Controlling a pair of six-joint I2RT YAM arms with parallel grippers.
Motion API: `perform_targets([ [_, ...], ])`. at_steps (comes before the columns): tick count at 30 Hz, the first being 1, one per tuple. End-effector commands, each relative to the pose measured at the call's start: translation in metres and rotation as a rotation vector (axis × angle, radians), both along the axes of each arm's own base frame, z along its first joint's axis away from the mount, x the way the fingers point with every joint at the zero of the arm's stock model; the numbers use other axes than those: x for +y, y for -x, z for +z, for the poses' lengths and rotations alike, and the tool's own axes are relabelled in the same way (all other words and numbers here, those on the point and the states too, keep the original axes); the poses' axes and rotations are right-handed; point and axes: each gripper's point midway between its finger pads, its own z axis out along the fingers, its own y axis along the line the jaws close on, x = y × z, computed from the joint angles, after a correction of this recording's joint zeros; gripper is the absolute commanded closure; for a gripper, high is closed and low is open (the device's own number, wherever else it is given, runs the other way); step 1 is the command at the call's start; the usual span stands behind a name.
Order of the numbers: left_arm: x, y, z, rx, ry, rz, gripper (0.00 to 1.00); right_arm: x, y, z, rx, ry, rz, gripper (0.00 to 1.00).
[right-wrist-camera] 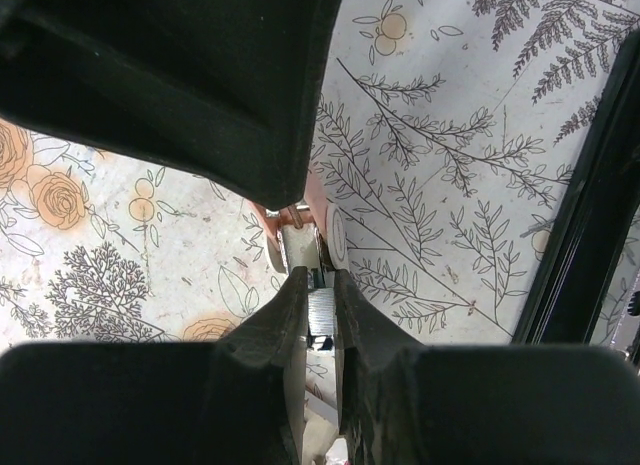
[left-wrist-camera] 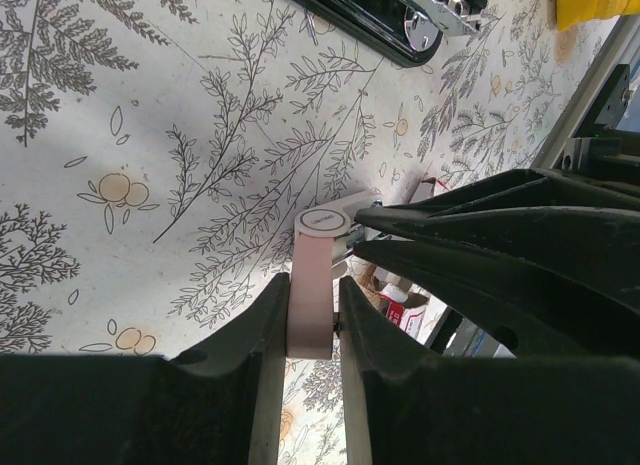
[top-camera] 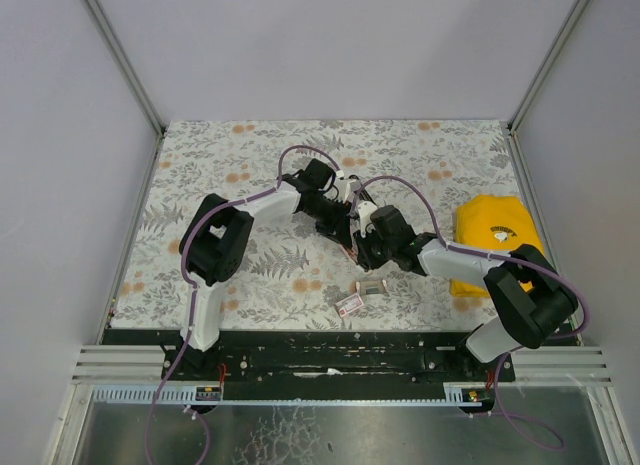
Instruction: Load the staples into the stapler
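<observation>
Left claw [left-wrist-camera: 310, 283] is seen clamped on a pink bar [left-wrist-camera: 312, 260], one finger pressed to each long side. The bar is held above the table [top-camera: 250, 155], and a round white disc is carried at its far end. The bar is the stapler.

Right claw [right-wrist-camera: 318, 275] is brought in from the side, tip to tip with the bar's far end. Its fingers are closed on staples [right-wrist-camera: 320, 320], a short ribbed silvery strip gripped between the tips. The strip is set just against a metal piece at the end of the bar; whether it is inside that piece cannot be told.

From above, both claws are met over the middle of the table, and what is held is hidden under them.

Another thing [left-wrist-camera: 375, 20] is found lying on the table beyond the left claw, at the top edge of the left wrist view: a glossy black arm with a chrome rivet and a chrome part beside it. It is touched by neither claw.

Two small boxes [top-camera: 370, 287] [top-camera: 350, 305] are laid near the front edge, just below the claws. A yellow cloth [top-camera: 497, 240] is laid at the right side, partly under the right arm.
</observation>
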Motion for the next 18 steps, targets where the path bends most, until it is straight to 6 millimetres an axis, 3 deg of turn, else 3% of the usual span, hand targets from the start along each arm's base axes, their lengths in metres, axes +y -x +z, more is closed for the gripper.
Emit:
perform_targets([
  [1, -0.001, 0.005, -0.001, 0.008, -0.020, -0.025, 1.00, 0.013, -0.008, 0.032, -0.055, -0.042, 0.028, 0.82],
  [7, -0.001, 0.005, -0.001, 0.008, -0.020, -0.024, 1.00, 0.022, -0.010, 0.038, -0.053, -0.071, 0.047, 0.82],
  [18, 0.000, 0.005, -0.002, 0.009, -0.023, -0.024, 1.00, 0.025, -0.006, 0.028, -0.018, -0.070, 0.063, 0.82],
])
